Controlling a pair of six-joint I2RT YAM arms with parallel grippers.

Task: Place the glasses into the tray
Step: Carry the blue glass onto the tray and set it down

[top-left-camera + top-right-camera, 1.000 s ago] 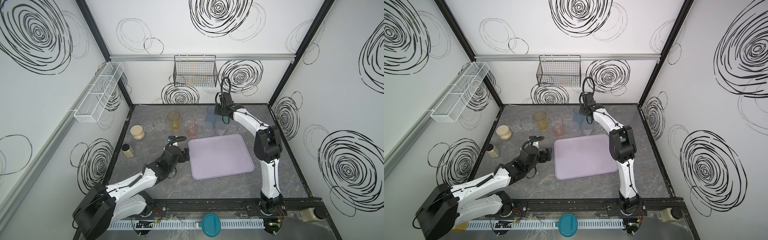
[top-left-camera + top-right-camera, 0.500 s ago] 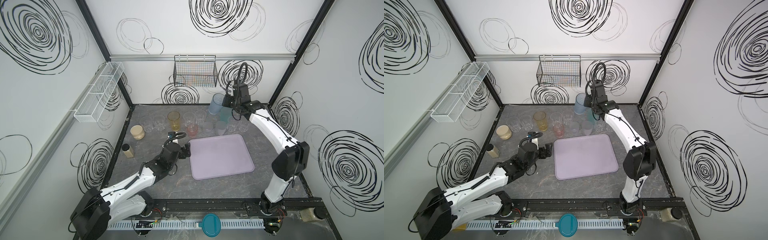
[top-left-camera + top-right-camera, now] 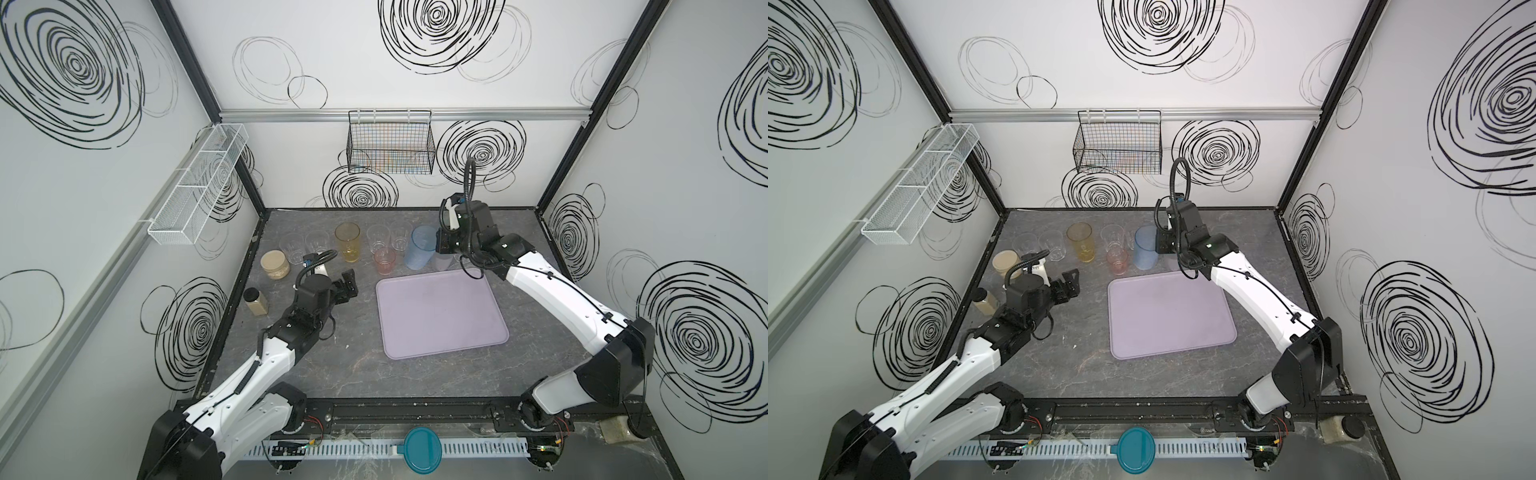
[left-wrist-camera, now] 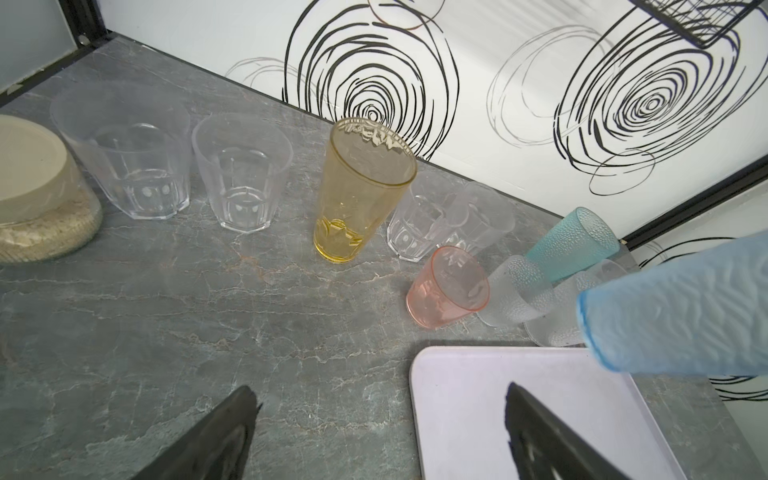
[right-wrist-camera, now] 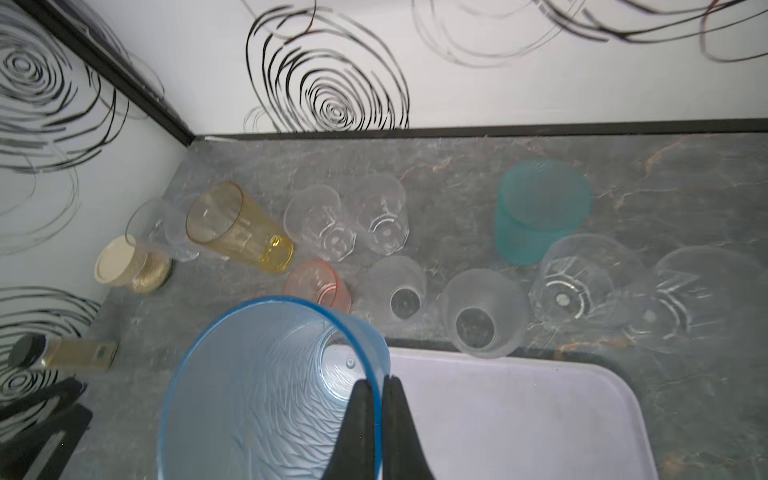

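Left of centre in a top view, your left gripper [image 3: 350, 284] hovers over the grey marbled table [image 3: 332, 374], jaws wide apart and empty. Clear, amber and pink plastic glasses [image 3: 347, 245] stand in a row across the upper middle, outside the flat pale lilac tray [image 3: 440, 324]. Right of them, your right gripper [image 5: 379, 384] pinches the rim of a tall blue ribbed tumbler [image 5: 266, 374], held tilted at the tray's upper edge.
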